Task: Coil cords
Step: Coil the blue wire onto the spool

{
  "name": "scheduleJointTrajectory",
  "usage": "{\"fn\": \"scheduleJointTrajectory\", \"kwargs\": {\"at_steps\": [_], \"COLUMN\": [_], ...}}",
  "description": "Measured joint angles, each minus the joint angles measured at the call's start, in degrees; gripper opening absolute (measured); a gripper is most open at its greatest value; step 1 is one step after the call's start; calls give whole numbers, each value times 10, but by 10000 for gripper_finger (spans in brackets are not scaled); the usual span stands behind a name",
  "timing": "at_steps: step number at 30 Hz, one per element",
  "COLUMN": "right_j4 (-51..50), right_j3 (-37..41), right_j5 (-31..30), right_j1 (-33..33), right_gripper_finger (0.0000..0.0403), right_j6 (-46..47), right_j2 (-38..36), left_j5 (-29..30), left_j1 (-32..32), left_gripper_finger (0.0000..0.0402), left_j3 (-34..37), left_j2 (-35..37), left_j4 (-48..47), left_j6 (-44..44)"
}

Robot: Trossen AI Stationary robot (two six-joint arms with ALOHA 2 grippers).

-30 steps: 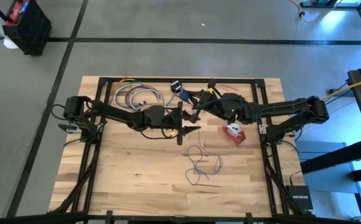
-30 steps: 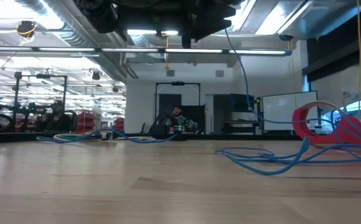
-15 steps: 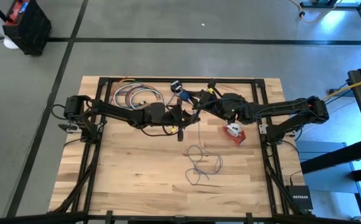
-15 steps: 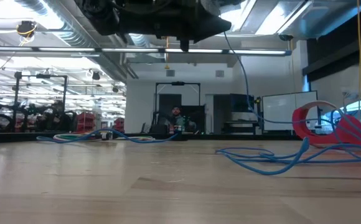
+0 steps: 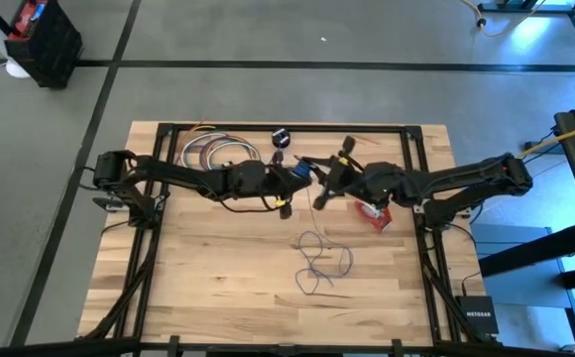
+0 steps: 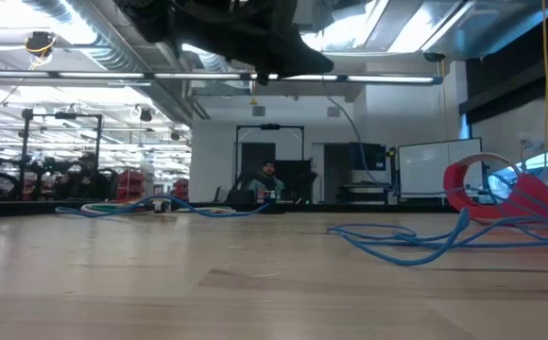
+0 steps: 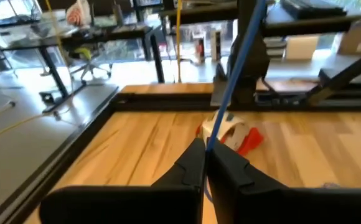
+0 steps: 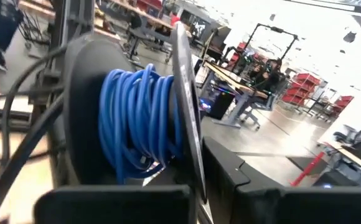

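Partly there: my right gripper clamps spool with blue cord half wound (loose tangle left mid-table); left gripper pinches feeding strand. Red-and-white bundle untouched, right.

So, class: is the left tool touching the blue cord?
Touching. The left wrist view shows the left tool shut, with the blue cord pinched between its fingertips and running up taut from them.
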State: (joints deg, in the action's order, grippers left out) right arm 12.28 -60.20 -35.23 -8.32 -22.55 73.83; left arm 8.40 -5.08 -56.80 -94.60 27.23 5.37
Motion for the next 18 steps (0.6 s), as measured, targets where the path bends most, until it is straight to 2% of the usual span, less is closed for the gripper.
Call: {"fn": "scheduleJointTrajectory", "kwargs": {"at_steps": [10, 18], "right_j4": [-141, -208], "right_j3": [-1, -2], "right_j5": [-42, -47], "right_j1": [-60, -48], "right_gripper_finger": [19, 19], "right_j6": [3, 50], "right_j2": [-14, -5], "left_j5": [54, 60], "left_j1": [-5, -5], "left_gripper_finger": [5, 7], "left_j3": [1, 2], "left_j2": [82, 142], "left_j4": [-135, -221], "left_j6": [26, 26]}}
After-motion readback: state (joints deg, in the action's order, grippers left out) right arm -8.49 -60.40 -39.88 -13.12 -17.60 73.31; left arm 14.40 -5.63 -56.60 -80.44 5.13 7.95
